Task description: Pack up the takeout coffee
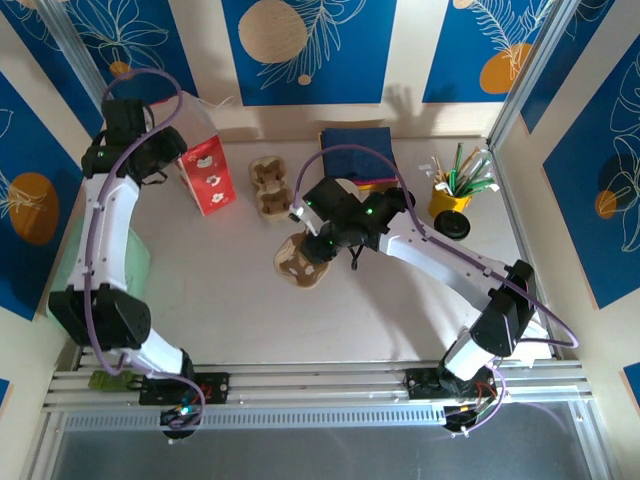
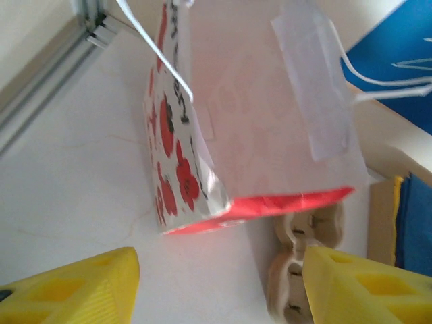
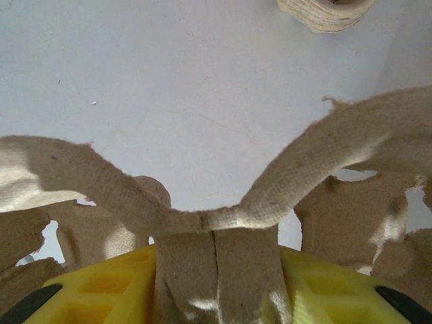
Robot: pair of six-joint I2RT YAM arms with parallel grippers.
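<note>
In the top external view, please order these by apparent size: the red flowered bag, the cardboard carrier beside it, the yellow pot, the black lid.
1. red flowered bag, largest
2. cardboard carrier
3. yellow pot
4. black lid

I work in a robot test cell that is dressed like a small takeaway coffee stand. My left arm [image 1: 105, 240] and right arm [image 1: 440, 255] are bolted to an aluminium rail [image 1: 320, 378] at the near edge of a white counter [image 1: 230, 310]. A bare metal post [image 1: 531, 75] holds printed blue wall panels [image 1: 310, 50]. Far on the counter stand shop goods: a red-and-white paper bag [image 1: 208, 175], pulp cup carriers [image 1: 270, 187], and, on the right, a yellow pot [image 1: 450, 200] of sticks and straws.
</note>
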